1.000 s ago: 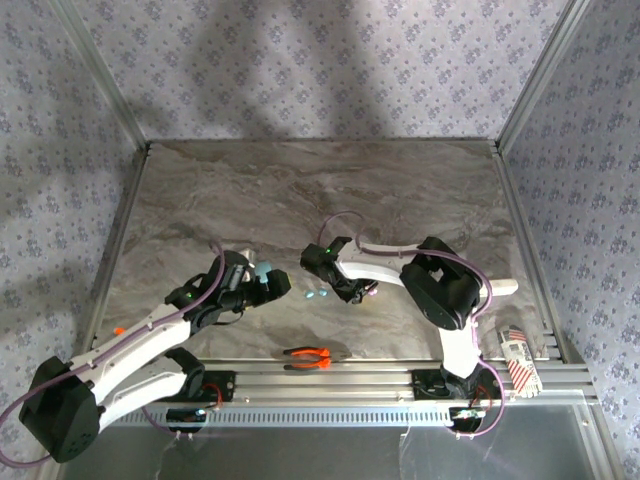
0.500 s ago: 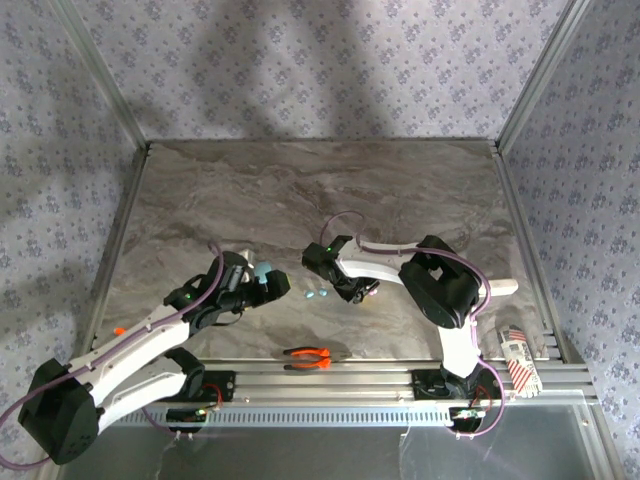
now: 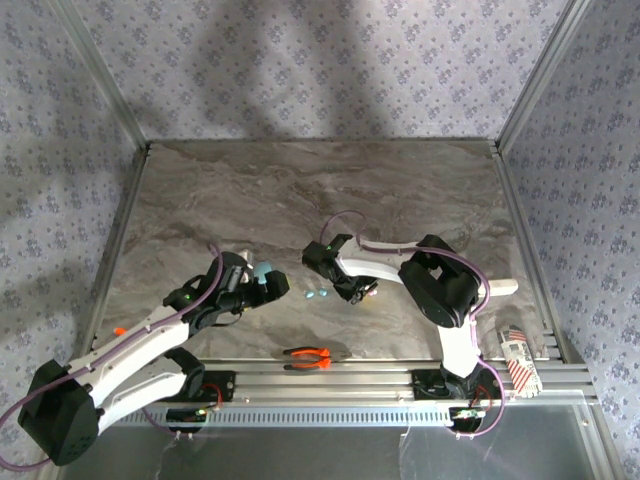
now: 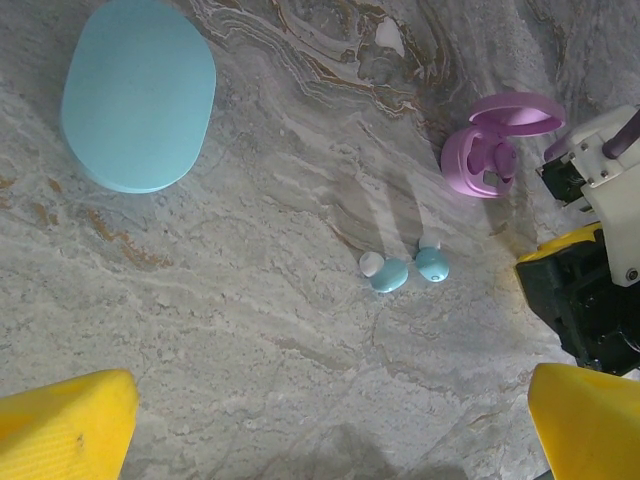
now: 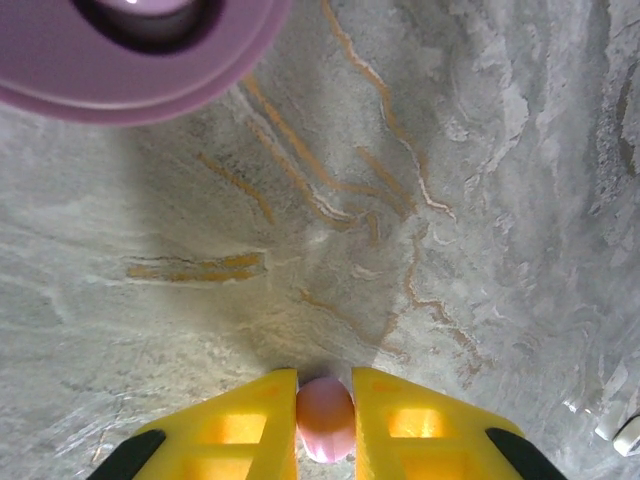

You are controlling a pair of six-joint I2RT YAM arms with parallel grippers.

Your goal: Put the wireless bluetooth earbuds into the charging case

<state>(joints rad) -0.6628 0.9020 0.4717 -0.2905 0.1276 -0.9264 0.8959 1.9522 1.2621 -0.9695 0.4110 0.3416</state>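
- Right gripper (image 5: 325, 392): the yellow fingers (image 5: 250, 425) stand narrow at the bottom centre of the right wrist view. They are closed on a pink earbud (image 5: 325, 418) pinched between their tips. Whether the earbud touches the marbled tabletop (image 5: 450, 200) cannot be told.
- Pink charging case (image 5: 140, 50): it sits at the upper left of the same view, apart from the held earbud, with its hollow facing the camera. In the left wrist view it sits at the upper right (image 4: 495, 150), lid raised, near the right arm's dark body at the frame's right edge.
- Teal earbuds (image 4: 385, 272): two lie loose on the tabletop, side by side, near the centre of the left wrist view, below and left of the pink charging case. In the top view they show as small specks (image 3: 316, 294) between the two grippers.
- Teal charging case (image 4: 138, 95): it is closed and lies flat at the upper left, well apart from the teal earbuds.
- Left gripper (image 4: 325, 420): the fingers are spread wide, their yellow tips in the lower corners of the frame, holding nothing.
- Orange-handled pliers (image 3: 308, 355): they lie at the lower centre of the top view, near the front rail.
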